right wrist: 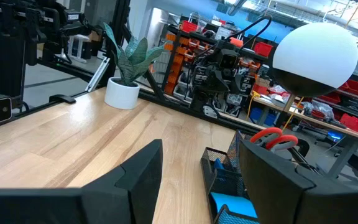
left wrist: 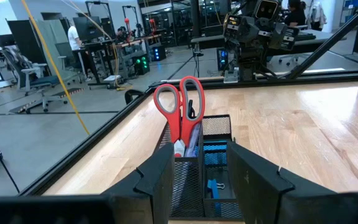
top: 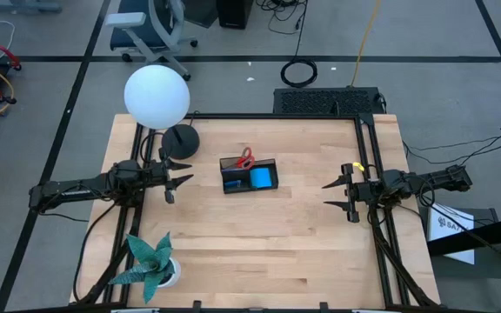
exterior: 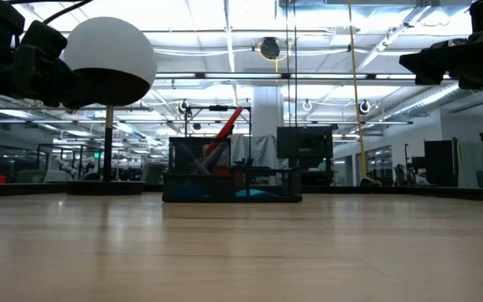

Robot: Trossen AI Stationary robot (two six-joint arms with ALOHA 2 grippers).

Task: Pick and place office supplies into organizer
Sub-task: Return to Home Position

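Observation:
The black organizer (top: 249,176) sits mid-table. Red-handled scissors (top: 245,157) stand upright in its taller section (left wrist: 185,168), handles up, beside a pen. The bright blue pad (top: 262,178) lies in the lower section; small blue items (left wrist: 215,155) lie in another compartment. My left gripper (top: 181,177) hovers open at the table's left, pointing at the organizer. My right gripper (top: 336,195) hovers open at the table's right, also facing it. Both touch nothing.
A lamp with a white globe (top: 156,96) and round black base (top: 181,140) stands at the far left. A green paper plant in a white pot (top: 150,265) sits at the near left corner. Bare wood lies between the organizer and both grippers.

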